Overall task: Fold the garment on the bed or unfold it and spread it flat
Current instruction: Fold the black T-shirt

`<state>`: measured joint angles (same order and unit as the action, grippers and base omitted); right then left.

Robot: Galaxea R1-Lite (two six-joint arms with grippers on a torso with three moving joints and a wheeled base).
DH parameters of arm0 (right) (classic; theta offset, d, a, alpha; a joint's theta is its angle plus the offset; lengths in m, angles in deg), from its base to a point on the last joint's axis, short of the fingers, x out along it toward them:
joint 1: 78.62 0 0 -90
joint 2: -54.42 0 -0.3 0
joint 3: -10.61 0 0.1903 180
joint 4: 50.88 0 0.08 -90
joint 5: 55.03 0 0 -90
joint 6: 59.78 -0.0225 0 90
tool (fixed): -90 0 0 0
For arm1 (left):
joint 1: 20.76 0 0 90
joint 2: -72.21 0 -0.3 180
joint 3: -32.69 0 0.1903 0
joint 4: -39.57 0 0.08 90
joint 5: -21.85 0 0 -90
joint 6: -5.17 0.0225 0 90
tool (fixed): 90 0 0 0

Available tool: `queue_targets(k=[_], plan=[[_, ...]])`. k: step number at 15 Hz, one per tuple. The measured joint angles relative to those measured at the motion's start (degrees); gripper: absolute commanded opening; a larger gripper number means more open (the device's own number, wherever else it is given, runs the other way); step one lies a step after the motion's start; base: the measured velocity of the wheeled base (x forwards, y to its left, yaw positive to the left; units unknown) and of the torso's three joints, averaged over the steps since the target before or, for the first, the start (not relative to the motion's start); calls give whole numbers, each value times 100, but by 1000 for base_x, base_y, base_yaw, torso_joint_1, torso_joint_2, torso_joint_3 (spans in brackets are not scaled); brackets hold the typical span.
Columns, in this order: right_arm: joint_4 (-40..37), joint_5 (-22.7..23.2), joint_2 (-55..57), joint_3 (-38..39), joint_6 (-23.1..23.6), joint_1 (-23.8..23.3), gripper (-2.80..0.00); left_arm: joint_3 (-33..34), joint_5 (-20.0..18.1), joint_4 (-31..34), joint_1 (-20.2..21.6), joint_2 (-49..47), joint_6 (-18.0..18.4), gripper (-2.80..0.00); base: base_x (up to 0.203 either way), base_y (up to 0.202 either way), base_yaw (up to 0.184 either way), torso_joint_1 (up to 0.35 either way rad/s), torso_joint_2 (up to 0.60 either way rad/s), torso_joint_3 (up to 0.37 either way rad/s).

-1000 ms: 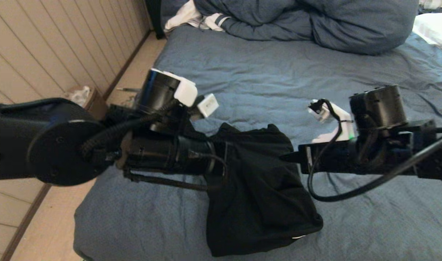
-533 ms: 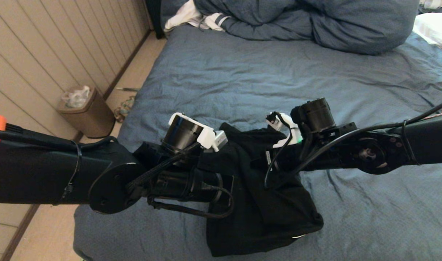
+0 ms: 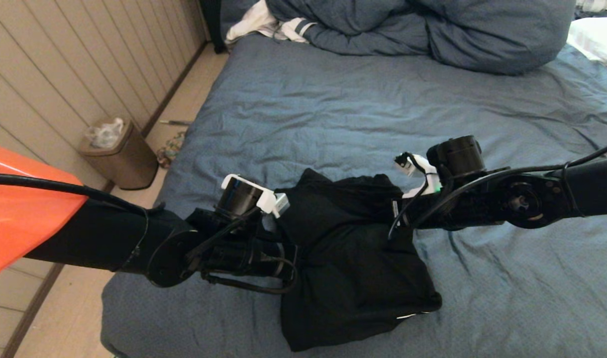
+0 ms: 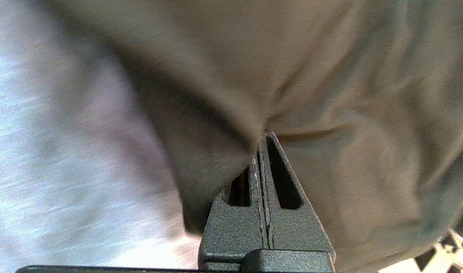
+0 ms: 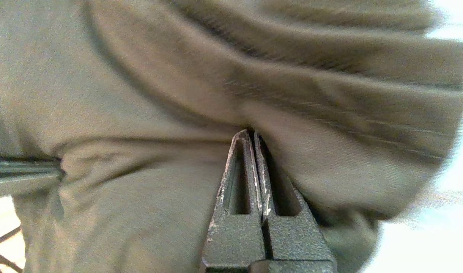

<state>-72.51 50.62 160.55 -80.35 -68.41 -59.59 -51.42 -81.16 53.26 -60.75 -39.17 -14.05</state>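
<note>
The black T-shirt (image 3: 353, 258) hangs bunched between the two arms, over the near left part of the bed (image 3: 363, 114), its lower folds lying on the blue-grey sheet close to the bed's near edge. The left gripper (image 4: 262, 141) has its jaws pressed together on a pinch of the shirt's fabric — the cloth puckers right at the fingertips, and the sheet shows pale beside it. The right gripper (image 5: 250, 133) is likewise closed tight on a fold of the same shirt, with creases running away from its tips. In the head view both arms reach in from either side and stay apart at the shirt's two sides, the left arm from the bed's left edge and the right arm from across the mattress; the fingertips themselves are hidden in the cloth there.

At the far end of the bed lies a bunched blue-grey duvet (image 3: 423, 30), with a white striped cloth (image 3: 268, 25) at its far left corner and a white pillow (image 3: 599, 40) at the far right. On the floor beside the bed's left edge stands a brown waste bin (image 3: 122, 156) — against the panelled wall (image 3: 59, 64).
</note>
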Motion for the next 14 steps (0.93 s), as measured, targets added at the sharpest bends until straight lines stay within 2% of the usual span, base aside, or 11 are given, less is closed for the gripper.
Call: queue_targets(k=[6,11,14], plan=[[2,63,-246,-51,72,-156,-280,81,-27,34,543,298,132,-280,0,0,0,0,0,0],[-79,194,-672,-218,-46,-17,-280,28,-44,153,583,941,110,-280,0,0,0,0,0,0],[-386,229,-1035,-256,-299,170,-280,-132,-71,388,376,1237,77,-280,0,0,0,0,0,0]])
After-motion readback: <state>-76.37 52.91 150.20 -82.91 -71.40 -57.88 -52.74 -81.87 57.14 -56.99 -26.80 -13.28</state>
